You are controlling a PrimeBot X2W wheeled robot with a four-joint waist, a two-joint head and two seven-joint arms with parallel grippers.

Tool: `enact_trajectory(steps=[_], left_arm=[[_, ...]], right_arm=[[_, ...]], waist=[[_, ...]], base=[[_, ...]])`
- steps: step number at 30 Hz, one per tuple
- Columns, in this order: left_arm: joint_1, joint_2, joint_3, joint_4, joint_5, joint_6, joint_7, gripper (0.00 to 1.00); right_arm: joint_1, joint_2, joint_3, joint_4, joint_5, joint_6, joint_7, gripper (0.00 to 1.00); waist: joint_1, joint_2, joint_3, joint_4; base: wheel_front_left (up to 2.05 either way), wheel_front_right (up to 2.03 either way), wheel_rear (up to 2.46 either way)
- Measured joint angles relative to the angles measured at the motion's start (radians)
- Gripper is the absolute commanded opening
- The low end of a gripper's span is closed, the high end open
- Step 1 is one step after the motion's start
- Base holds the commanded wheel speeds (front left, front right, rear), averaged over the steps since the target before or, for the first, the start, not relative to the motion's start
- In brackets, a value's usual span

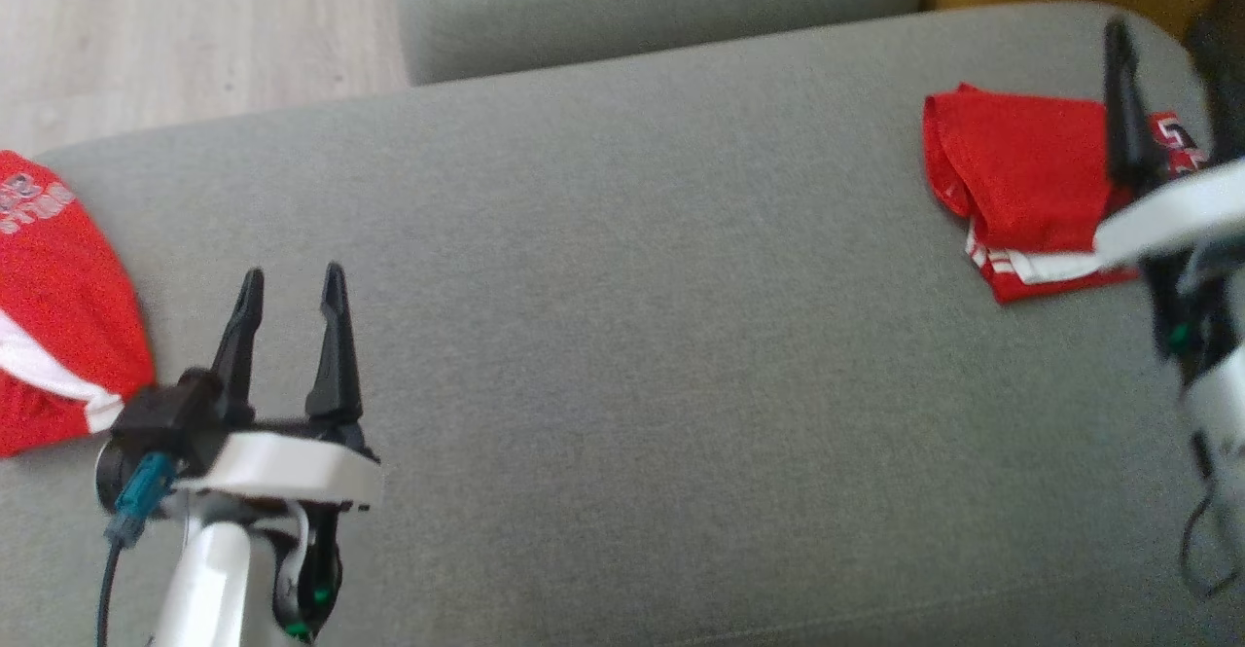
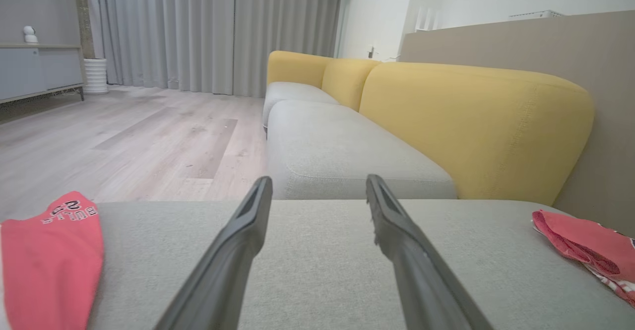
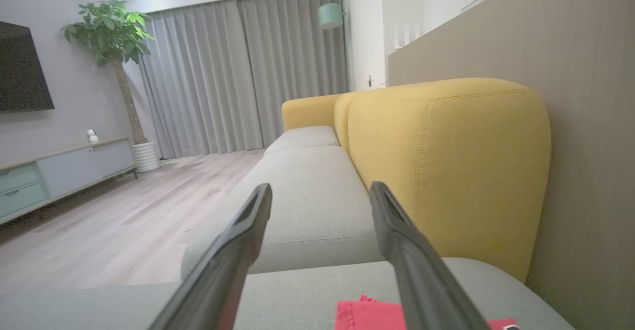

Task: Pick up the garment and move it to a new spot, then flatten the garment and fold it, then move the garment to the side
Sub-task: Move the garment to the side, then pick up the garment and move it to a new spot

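- The left gripper (image 1: 294, 275) sits at the lower left of the head view, its two long dark fingers pointing up that view and spread well apart.
- In the left wrist view the same fingers (image 2: 233, 250) rise from the bottom edge in a wide V, their tips far from each other.
- A white wrist plate (image 1: 287, 467) sits behind the left gripper on the pale left forearm (image 1: 209, 569), with a teal-tipped cable (image 1: 136, 501) at its side.
- The right gripper (image 3: 321, 188) shows its jaws parted wide in the right wrist view.
- In the head view, one right finger (image 1: 1126, 122) stands upright at the right edge, above the blurred white right wrist (image 1: 1167, 214).
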Motion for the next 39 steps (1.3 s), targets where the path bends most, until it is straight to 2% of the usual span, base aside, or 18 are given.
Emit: enact_trajectory(steps=[6, 11, 13, 15, 19, 26, 39], left_arm=[[0.039, -0.002, 0.019, 0.026, -0.004, 0.013, 0.000, 1.00], [0.044, -0.003, 0.034, 0.050, -0.009, 0.013, 0.000, 1.00], [0.045, -0.004, 0.035, 0.056, -0.010, 0.007, 0.000, 1.00], [0.058, -0.005, 0.042, 0.066, -0.008, 0.007, 0.000, 1.00], [0.083, -0.006, 0.042, 0.071, 0.018, 0.007, 0.000, 1.00], [0.087, -0.006, 0.043, 0.071, 0.050, 0.007, 0.000, 1.00], [0.106, -0.010, 0.047, 0.065, 0.063, 0.007, 0.000, 1.00]], right_arm=[[0.229, 0.089, -0.107, -0.131, -0.036, 0.000, -0.014, 1.00], [0.378, 0.142, -0.157, -0.224, -0.078, 0.000, -0.027, 1.00], [0.402, 0.151, -0.168, -0.238, -0.093, 0.000, -0.031, 1.00], [0.469, 0.168, -0.200, -0.265, -0.166, 0.000, -0.031, 1.00], [0.539, 0.221, -0.213, -0.268, -0.216, 0.000, -0.033, 1.00], [0.557, 0.246, -0.210, -0.268, -0.252, 0.000, -0.033, 1.00], [0.555, 0.246, -0.187, -0.271, -0.259, 0.000, -0.034, 1.00]], waist=[[0.0000, 0.0000, -0.041, 0.041], [0.0000, 0.0000, -0.056, 0.070], [0.0000, 0.0000, -0.059, 0.075], [0.0000, 0.0000, -0.064, 0.083], [0.0000, 0.0000, -0.070, 0.090], [0.0000, 0.0000, -0.075, 0.091], [0.0000, 0.0000, -0.073, 0.101]], base=[[0.00, 0.00, 0.00], [0.00, 0.00, 0.00], [0.00, 0.00, 0.00], [0.00, 0.00, 0.00], [0.00, 0.00, 0.00], [0.00, 0.00, 0.00], [0.00, 0.00, 0.00]])
